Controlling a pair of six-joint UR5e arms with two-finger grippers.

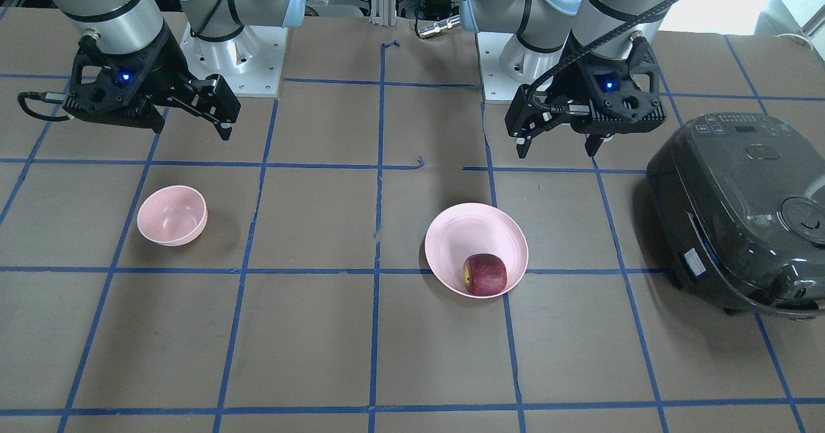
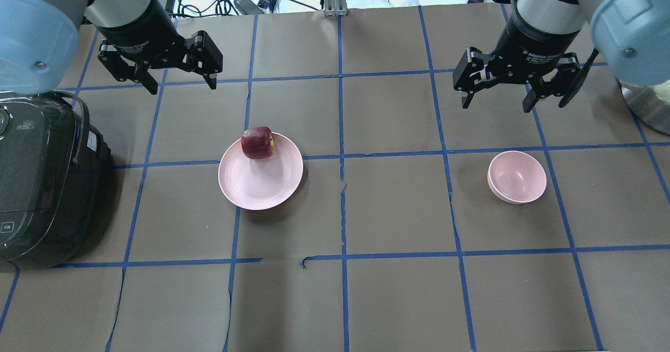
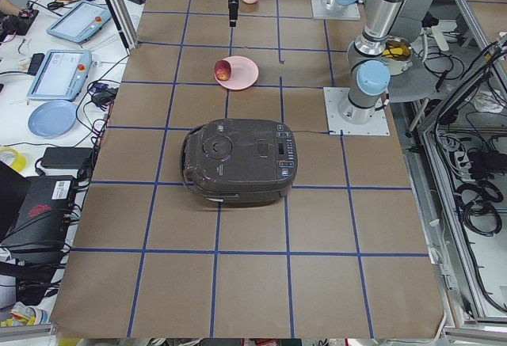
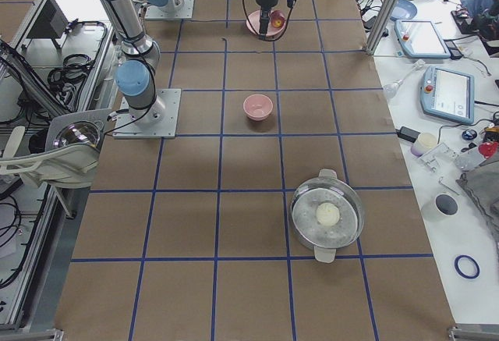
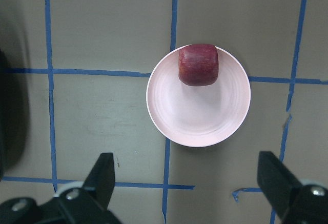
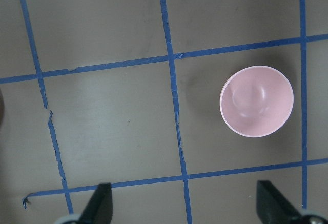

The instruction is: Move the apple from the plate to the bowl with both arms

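Left hand: wide open and empty, up in the air near the plate, likely ready to come down.
Right hand: open and empty too, up near the bowl, likely waiting.
Apple: sits at the plate's far edge, not picked up.
Bowl: empty, well apart on the right, so both hands must help.

Silver arms, light-blue joint caps, black fingers.
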